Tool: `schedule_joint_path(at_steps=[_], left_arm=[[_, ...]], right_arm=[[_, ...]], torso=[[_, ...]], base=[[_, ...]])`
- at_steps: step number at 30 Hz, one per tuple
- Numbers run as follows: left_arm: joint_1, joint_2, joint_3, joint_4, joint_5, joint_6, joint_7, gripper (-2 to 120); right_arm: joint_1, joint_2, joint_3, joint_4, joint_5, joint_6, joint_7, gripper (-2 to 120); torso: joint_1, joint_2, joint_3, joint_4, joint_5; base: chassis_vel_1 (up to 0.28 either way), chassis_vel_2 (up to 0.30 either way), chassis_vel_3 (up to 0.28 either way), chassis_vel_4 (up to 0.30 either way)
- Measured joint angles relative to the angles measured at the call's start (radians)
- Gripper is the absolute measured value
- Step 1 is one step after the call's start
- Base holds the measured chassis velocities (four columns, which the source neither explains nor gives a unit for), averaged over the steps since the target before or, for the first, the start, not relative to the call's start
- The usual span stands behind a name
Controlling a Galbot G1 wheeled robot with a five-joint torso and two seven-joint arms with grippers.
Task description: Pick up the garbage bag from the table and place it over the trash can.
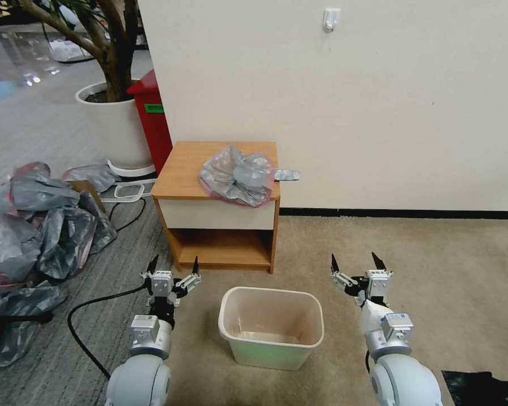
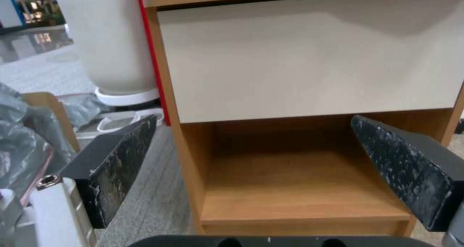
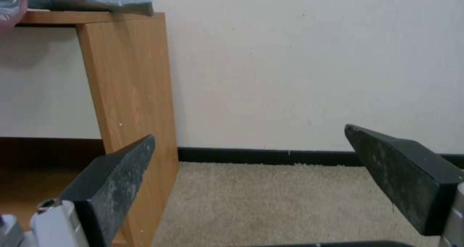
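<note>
Both claws, left claw (image 1: 173, 267) and right claw (image 1: 355, 263), hung wide open and empty beside the trash can (image 1: 271, 327), so best bet was pinching the crumpled garbage bag (image 1: 238, 175) on the worktop (image 1: 180, 172) by its pink rim.

A heap of crumpled grey bags (image 1: 34, 225) lies on the grey carpet at the far left, some with pink edges. A black cable (image 1: 87, 316) snakes across the floor beside it. Behind stands a white planter (image 1: 115, 127) holding a thick-trunked tree (image 1: 110, 39), and a tall red bin (image 1: 152, 121) with a green label touches the cream wall (image 1: 378, 101). A white hook (image 1: 331, 18) hangs high on that wall.
</note>
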Motion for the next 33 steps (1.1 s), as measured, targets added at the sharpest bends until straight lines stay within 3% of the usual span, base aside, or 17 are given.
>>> schedule_joint_path(at_steps=[33], left_arm=[[0.000, 0.000, 0.000, 0.000, 0.000, 0.000, 0.000, 100]], right_arm=[[0.000, 0.000, 0.000, 0.000, 0.000, 0.000, 0.000, 100]], torso=[[0.000, 0.000, 0.000, 0.0000, 0.0000]], base=[[0.000, 0.000, 0.000, 0.000]])
